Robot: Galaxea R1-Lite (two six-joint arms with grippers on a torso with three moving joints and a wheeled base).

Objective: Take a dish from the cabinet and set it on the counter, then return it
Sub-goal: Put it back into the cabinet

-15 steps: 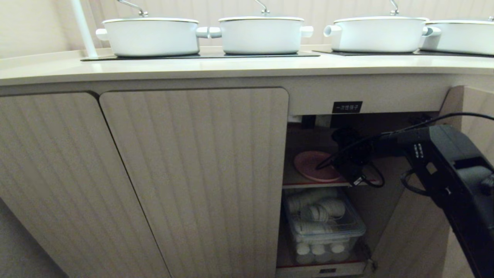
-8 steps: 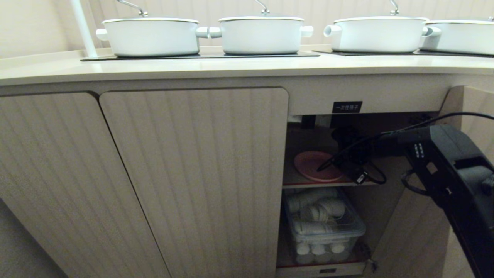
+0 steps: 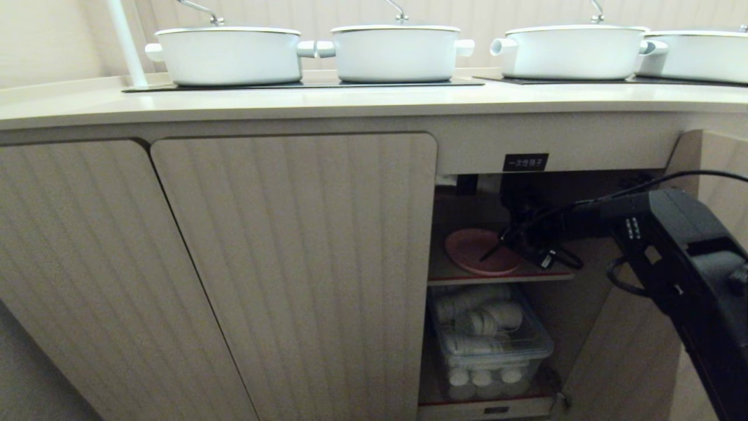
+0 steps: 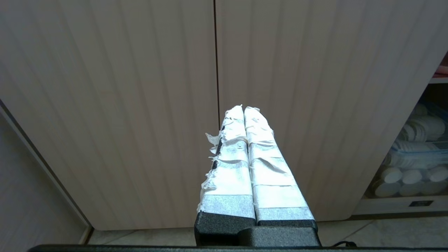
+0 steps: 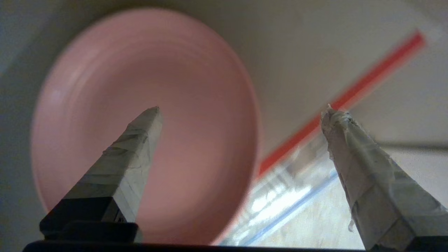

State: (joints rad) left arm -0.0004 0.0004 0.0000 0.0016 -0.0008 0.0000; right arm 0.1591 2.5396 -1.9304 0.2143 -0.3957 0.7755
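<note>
Head view: the long pale cream counter point(image 3: 327, 102) runs across the top and carries four white lidded pots point(image 3: 228, 54) on black glass hob panels. Below it, the beige fluted wood-grain cabinet point(image 3: 689, 158) stands with its door swung open at the right, a small black label point(image 3: 525, 162) above the opening. Two closed fluted doors point(image 3: 292, 263) fill the left. A clear plastic bin of white disposable cups point(image 3: 488, 342) sits on the cabinet floor.

The round, shallow, matte pink dish point(image 3: 476, 251) lies flat on the inner shelf point(image 3: 497, 276), near its front edge. The right gripper point(image 5: 241, 112) is inside the cabinet, above the right part of the dish; its taped fingers point(image 5: 140, 140) are spread wide and pinch nothing. One fingertip is over the dish's well, the other is past the rim, over the shelf's red-edged front.

Judgement: this is either the pre-grasp or the release on return; the frames alone do not settle which. For a pickup, the fingers should straddle the near rim, one above and one beneath, which is difficult with the dish flat on the shelf. Approach low and level, and keep the wrist clear of the cabinet's top frame. For a retreat, withdraw straight out without brushing the rim.

The left gripper point(image 4: 245, 112) is parked facing the closed doors, with its taped fingers pressed together.
</note>
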